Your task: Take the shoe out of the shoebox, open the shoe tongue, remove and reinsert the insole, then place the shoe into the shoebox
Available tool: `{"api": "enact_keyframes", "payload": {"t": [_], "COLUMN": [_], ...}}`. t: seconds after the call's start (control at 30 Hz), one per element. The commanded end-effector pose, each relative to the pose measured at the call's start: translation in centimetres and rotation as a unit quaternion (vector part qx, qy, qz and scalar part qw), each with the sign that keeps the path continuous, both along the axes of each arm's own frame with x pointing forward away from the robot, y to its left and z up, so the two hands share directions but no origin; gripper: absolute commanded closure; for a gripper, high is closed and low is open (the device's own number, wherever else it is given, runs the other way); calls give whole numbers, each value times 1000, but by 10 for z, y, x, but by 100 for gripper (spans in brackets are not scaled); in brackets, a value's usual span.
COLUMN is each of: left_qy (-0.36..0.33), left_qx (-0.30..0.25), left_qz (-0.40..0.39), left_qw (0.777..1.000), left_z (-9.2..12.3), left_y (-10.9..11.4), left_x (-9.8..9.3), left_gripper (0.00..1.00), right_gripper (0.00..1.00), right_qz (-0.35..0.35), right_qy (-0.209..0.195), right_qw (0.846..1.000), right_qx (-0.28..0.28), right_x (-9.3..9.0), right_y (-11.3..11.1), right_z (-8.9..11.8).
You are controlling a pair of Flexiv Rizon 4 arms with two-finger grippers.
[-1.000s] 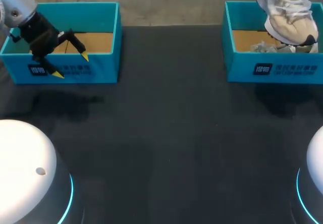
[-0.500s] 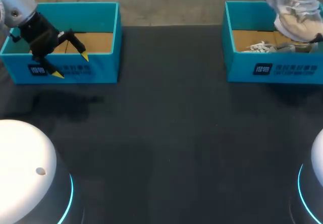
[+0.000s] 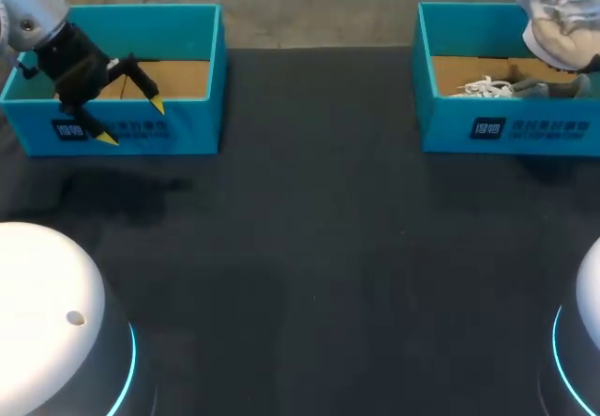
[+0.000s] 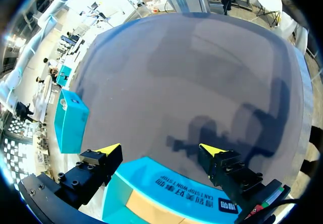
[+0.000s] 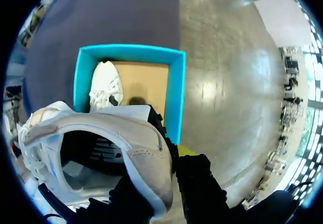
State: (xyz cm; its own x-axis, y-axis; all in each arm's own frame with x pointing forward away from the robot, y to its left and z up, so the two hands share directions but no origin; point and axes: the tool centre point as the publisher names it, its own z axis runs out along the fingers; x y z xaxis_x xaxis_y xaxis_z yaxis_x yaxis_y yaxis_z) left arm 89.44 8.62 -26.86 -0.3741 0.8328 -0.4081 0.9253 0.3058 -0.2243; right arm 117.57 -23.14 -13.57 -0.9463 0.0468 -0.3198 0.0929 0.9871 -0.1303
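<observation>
Shoe [image 5: 144, 166] clamped in right gripper [image 5: 169, 151] above shoebox [image 5: 176, 95] (second shoe [image 5: 106, 85] inside).

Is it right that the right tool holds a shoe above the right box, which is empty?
Not empty: the right tool holds a shoe above the right box, but a second shoe lies inside it; the right wrist view shows it.

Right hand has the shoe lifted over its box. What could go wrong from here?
The right hand pinches only the heel rim of the shoe, so it may slip or swing. Its laces could snag the box wall or the second shoe inside. The left hand hangs open over the other box; a careless move could shove it.
</observation>
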Motion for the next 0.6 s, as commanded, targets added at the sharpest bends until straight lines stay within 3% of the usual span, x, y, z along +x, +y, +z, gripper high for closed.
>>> {"api": "enact_keyframes", "payload": {"t": [0.03,0.07,0.1,0.17,0.27,0.33,0.4,0.43,0.5,0.53,0.6], "left_qy": [0,0,0,0,0,0,0,0,0,0,0], "left_qx": [1,1,1,1,1,1,1,1,1,1,1], "left_qz": [0,0,0,0,0,0,0,0,0,0,0], "left_qw": [1000,1000,1000,1000,1000,1000,1000,1000,1000,1000,1000], "left_z": [1,1,1,1,1,1,1,1,1,1,1], "left_y": [0,0,0,0,0,0,0,0,0,0,0], "left_x": [-1,-1,-1,-1,-1,-1,-1,-1,-1,-1,-1], "left_gripper": [0,0,0,0,0,0,0,0,0,0,0], "right_gripper": [100,100,100,100,100,100,100,100,100,100,100], "right_qz": [-78,-78,-137,-180,-268,-369,-386,-458,-465,-519,-526], "right_qy": [13,13,1,-4,-17,-43,-46,-61,-62,-73,-75], "right_qw": [997,997,990,983,962,927,920,884,880,848,843], "right_qx": [5,5,16,24,40,46,48,67,70,84,83], "right_x": [12,12,10,7,0,-9,-10,-22,-24,-35,-36], "right_y": [-15,-15,-23,-30,-44,-57,-60,-70,-70,-76,-77], "right_z": [-2,-2,-2,-2,-3,-1,-1,-1,-1,-1,-1]}}
